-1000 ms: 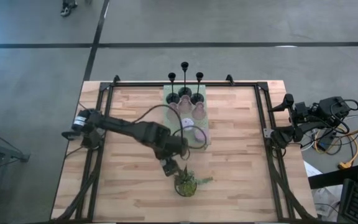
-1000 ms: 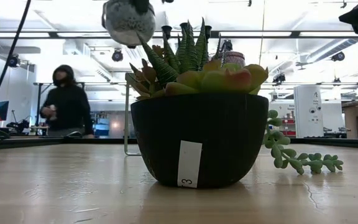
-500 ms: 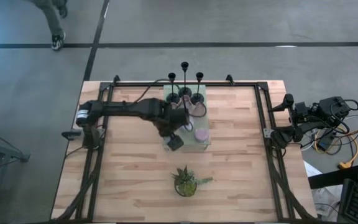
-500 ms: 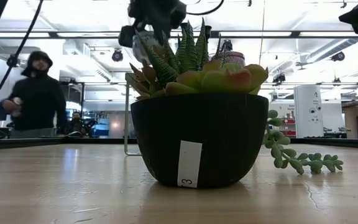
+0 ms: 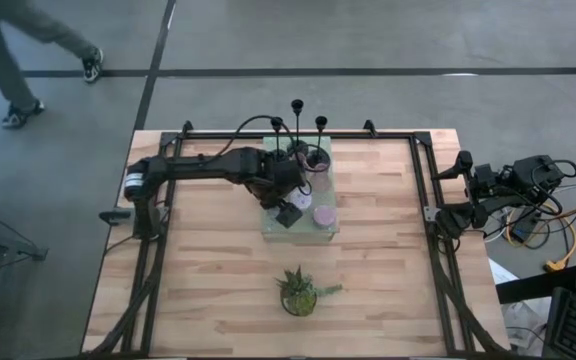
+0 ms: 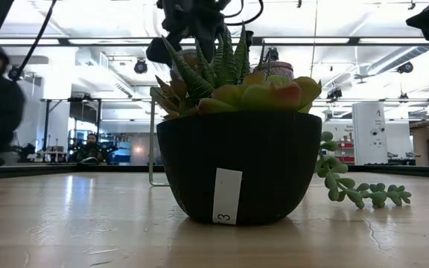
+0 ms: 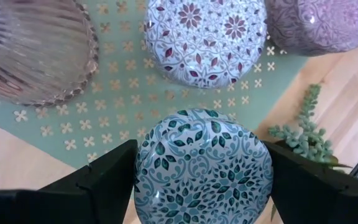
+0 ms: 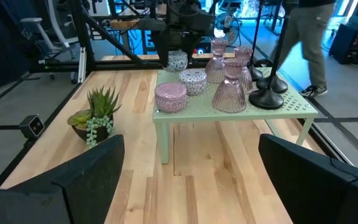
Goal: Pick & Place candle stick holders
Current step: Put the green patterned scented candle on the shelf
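Note:
My left gripper (image 5: 289, 212) is shut on a round teal-patterned cup (image 7: 204, 168) over the left side of the pale green mat (image 5: 271, 230). The same cup also shows in the right wrist view (image 8: 178, 60). A white patterned cup (image 7: 205, 37) and a purple cup (image 7: 319, 25) stand on the mat beside it. Three pink glass holders (image 8: 230, 93) and three black sticks (image 5: 296, 125) stand on the mat's far part. My right gripper (image 8: 188, 143) is open and empty over the table's right edge. My left gripper pinches the teal cup's round side wall (image 7: 143, 177) between its two fingers, one on each side. The fingers come from above, slanting toward the table's near edge. The cup stays upright; I cannot tell whether its base is on the mat.
A spiky green plant in a black pot (image 5: 300, 291) stands on the wood near the front edge, and fills the low view (image 6: 237, 164). The mat is a raised stand on legs (image 8: 165, 146). A person walks on the floor beyond the table's far left (image 5: 8, 50).
My left gripper has carried the teal cup from above the plant toward the table's far edge, ending over the mat's left side beside the other two cups. It has stayed shut on the cup, which has stayed upright. The person has walked leftward.

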